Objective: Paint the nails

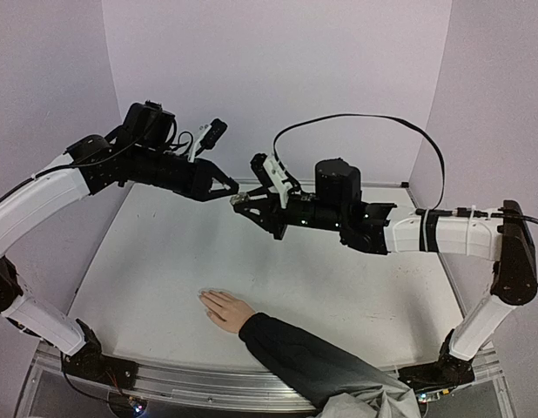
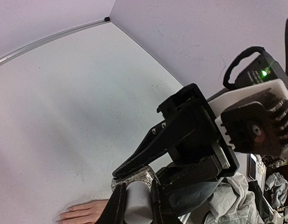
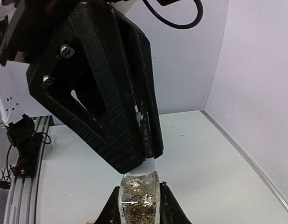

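A light-skinned hand (image 1: 225,308) with a dark sleeve lies flat on the white table (image 1: 156,261), near the front middle. Its nails (image 1: 205,299) are tiny pale tips pointing left. The hand also shows in the left wrist view (image 2: 85,212). Both grippers meet in the air well above and behind it. My right gripper (image 3: 139,189) is shut on a small clear glass bottle (image 3: 139,203) of gold glitter polish. My left gripper (image 2: 136,187) is shut on the bottle's pale grey cap (image 2: 137,205). In the top view the left gripper (image 1: 232,189) and right gripper (image 1: 244,205) touch tip to tip.
Lilac walls close the table at the back and both sides. A black cable (image 1: 373,118) arcs over the right arm. The sleeved forearm (image 1: 312,357) crosses the front edge over the metal rail (image 1: 191,379). The left arm's base (image 3: 23,140) stands at the rail.
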Available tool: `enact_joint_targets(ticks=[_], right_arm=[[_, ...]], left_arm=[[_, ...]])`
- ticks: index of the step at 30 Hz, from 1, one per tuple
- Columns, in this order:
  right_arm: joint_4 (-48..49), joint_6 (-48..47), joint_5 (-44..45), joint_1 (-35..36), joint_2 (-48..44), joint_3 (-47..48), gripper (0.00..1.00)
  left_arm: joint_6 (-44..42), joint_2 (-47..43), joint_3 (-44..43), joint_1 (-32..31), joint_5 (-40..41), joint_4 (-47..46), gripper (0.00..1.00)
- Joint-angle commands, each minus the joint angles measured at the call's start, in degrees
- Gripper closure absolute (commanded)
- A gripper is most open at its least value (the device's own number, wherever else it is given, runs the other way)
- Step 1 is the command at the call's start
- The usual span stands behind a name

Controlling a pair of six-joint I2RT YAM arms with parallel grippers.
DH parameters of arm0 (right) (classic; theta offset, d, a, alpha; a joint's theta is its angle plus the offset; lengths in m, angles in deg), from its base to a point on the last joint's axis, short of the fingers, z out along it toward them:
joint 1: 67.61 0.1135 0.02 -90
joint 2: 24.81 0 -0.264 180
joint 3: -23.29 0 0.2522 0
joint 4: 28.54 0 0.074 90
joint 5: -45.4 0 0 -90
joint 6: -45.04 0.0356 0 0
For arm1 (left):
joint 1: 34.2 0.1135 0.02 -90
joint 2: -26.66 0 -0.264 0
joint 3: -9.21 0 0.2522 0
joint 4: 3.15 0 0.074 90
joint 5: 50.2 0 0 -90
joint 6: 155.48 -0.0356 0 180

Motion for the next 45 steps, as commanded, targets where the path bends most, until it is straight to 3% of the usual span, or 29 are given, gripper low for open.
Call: enact_joint_targets(ticks=[1, 8, 12, 15, 18, 22, 27, 29, 32, 39, 45], right_arm=[[10.09, -3.42, 14.38, 3.77, 0.67, 3.13, 1.0], [27.6, -13.29, 39.53, 9.8, 6.74, 4.75, 1.0], [30.51, -14.45, 42.78, 10.38, 11.23, 8.88, 1.0], [28.81, -12.42, 36.45, 10.19, 11.64, 10.63, 1.0], [23.11, -6.04, 24.17, 7.84, 9.98, 12.04, 1.0], [18.53, 3.89, -2.59, 2.0, 6.99, 12.07, 1.0], [15.9, 18.34, -45.16, -5.08, 10.54, 19.28, 1.0], [16.94, 23.89, -54.53, -5.86, 12.64, 22.03, 1.0], [17.46, 26.31, -55.73, -5.86, 12.23, 21.6, 1.0], [18.07, 30.34, -51.02, -5.98, 10.66, 19.95, 1.0], [16.92, 26.3, -40.88, -6.98, 7.41, 13.22, 1.0]], left_arm=[[-0.05, 2.63, -5.4, -0.13, 3.62, 7.03, 1.0], [4.73, 7.01, -7.22, 0.69, 11.53, 14.18, 1.0], [6.74, 8.42, -6.45, 0.98, 13.1, 14.83, 1.0], [6.13, 9.39, -5.87, 1.05, 11.92, 14.68, 1.0], [3.58, 9.58, -5.11, 1.49, 10.78, 14.02, 1.0], [-4.32, 8.03, -2.76, 2.66, 2.66, 10.18, 1.0], [-23.36, 8.92, -2.76, 2.7, -19.32, 12.02, 1.0], [-28.89, 9.03, -1.89, 2.65, -23.68, 13.68, 1.0], [-34.7, 11.01, -3.49, 2.65, -26.67, 18.99, 1.0], [-35.28, 11.9, -7.09, 2.65, -25.32, 21.85, 0.99], [-28.21, 8.27, -9.78, 4.0, -18.41, 19.47, 0.65]])
